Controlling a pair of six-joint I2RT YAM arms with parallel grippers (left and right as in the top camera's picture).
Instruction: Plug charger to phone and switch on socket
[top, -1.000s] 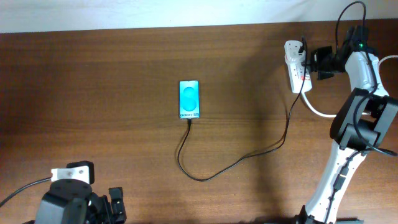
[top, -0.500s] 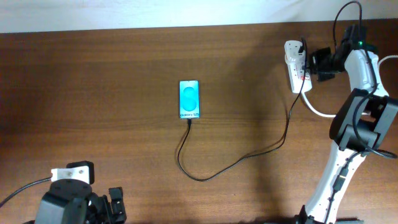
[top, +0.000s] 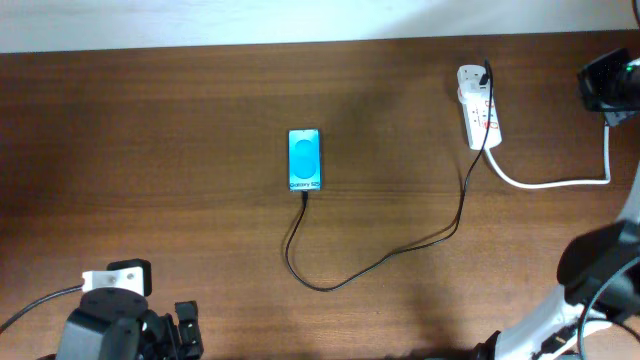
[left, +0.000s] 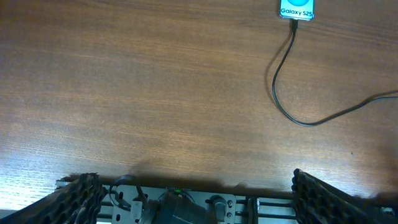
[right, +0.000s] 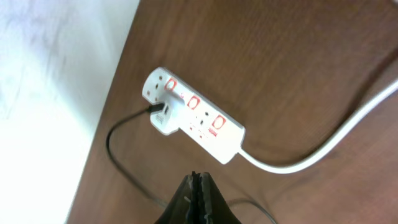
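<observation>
two sets of fingers, both clear of the task's things: the left fingers (left: 74, 196) stand spread wide at the near left of the table (top: 150, 150), and the right fingers (right: 186, 202) are pressed together on nothing, off to the right of the socket (top: 478, 105) at the far right. the phone (top: 304, 159) lies mid-table, screen up. the charger (top: 322, 288) loops from the phone's near edge to the socket.
</observation>
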